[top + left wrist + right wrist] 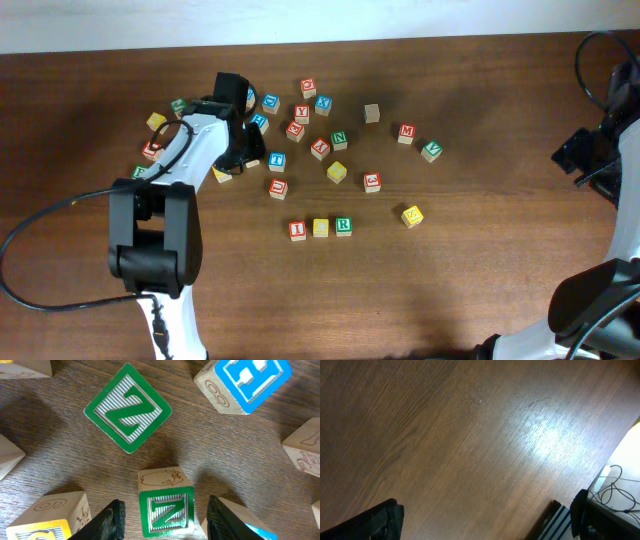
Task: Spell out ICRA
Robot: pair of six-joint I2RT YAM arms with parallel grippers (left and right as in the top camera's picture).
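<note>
**Overhead.** Finds 3 of the 4 cubes already in line toward the front of the table: I, C, R, side by side and read left to right. Leaves bare wood just right of R, presumably kept for the last letter. Puts the likeliest A up among the loose cubes, red-faced, tilted, well apart from the row; letter too small to swear to. Places the left gripper at the left of that scatter, mostly hidden under its own arm, and not over A. Parks the right gripper at the far right edge, well clear of every cube, probably to keep out of the way.

**Left wrist.** Shows the left gripper spread to either side of a near green cube. Leaves a strip of wood visible between each finger and the cube, so straddling, not pinching. Reads Z or N on that face, so not a task cube; possibly being shifted aside to open a path. Has a far green cube with the same letter ahead, turned cornerwise, and a blue cube up to the right. No I, C, R or A here.

**Right wrist.** Only bare table under the right gripper. Fingers wide apart at the 2 lower corners, nothing between. Idle, by the look of it.
</note>
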